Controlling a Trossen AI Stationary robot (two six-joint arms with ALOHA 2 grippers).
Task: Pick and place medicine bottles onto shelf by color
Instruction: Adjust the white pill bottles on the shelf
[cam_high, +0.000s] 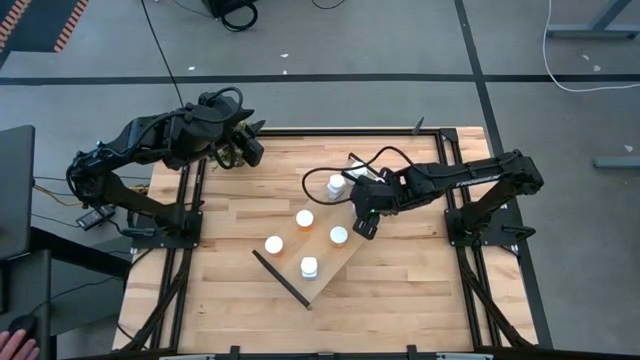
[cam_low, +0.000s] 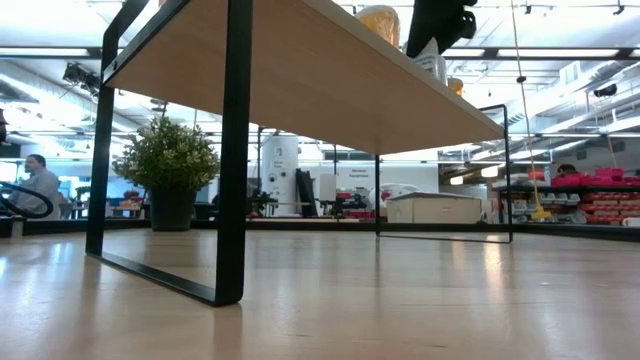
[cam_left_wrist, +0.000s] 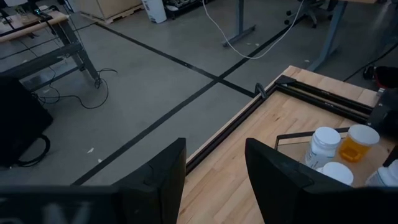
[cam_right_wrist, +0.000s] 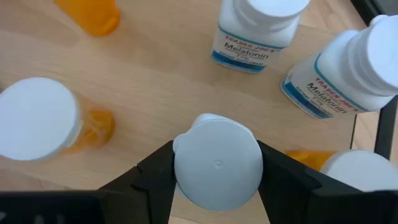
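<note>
The shelf (cam_high: 334, 262), a light-wood board on black rails, lies slantwise mid-table. Several white-capped medicine bottles stand on it: three white-bodied ones (cam_right_wrist: 255, 31) (cam_right_wrist: 348, 68) and orange ones (cam_right_wrist: 37, 118) (cam_right_wrist: 87, 15). My right gripper (cam_right_wrist: 217, 162) hangs over the shelf's far part (cam_high: 362, 220), part open around one more bottle (cam_right_wrist: 217, 165), whose body is hidden under its cap. My left gripper (cam_high: 253, 152) stays raised at the table's far left, open (cam_left_wrist: 214, 155), with nothing between its fingers. My right gripper has the bottle's round white cap (cam_right_wrist: 186, 165) between its two fingers, one on each side. The fingers come steeply from above, pointing down. The bottle is upright; I cannot tell whether its base stands on the shelf or hangs clear.
The shelf's black end rail (cam_low: 235, 150) stands on the tabletop near the low camera, with open room under the board. The table's black frame (cam_high: 455, 170) runs along its edges. A potted plant (cam_low: 170, 160) stands on the table, at its far left corner.
</note>
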